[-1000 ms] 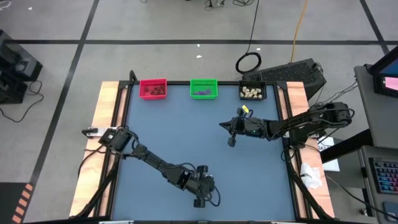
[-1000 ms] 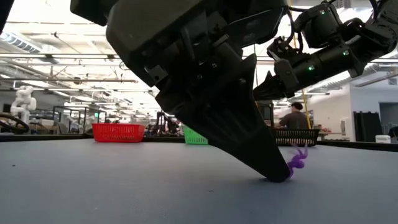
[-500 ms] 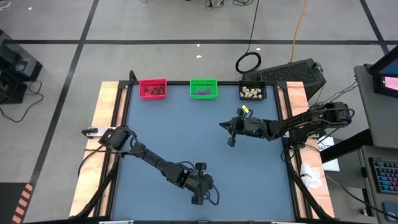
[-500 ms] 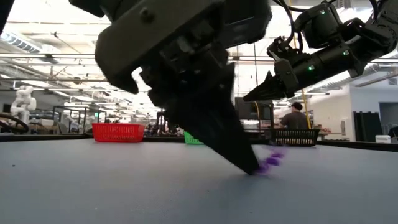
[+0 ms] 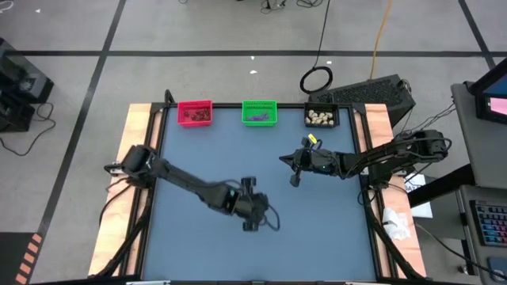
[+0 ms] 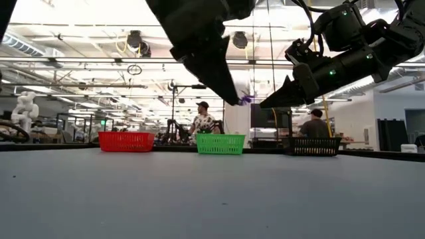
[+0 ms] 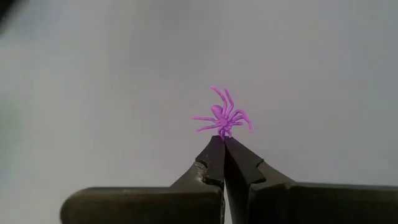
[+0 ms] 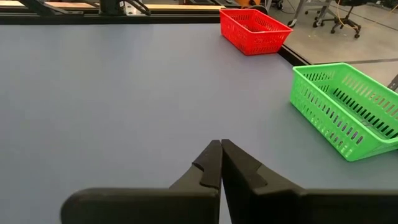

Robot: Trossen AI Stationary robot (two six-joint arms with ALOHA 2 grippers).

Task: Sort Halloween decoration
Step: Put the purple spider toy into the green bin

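Red bin [image 5: 195, 112], green bin [image 5: 259, 112], black bin [image 5: 322, 117], blue table [image 5: 198, 158]

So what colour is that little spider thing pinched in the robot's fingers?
Purple: the small plastic spider in the left gripper shows best in the left wrist view.

Purple spider [image 7: 222, 118] pinched aloft by legs.

No legible text, label, brand or number anywhere — not on bins, arms or table.
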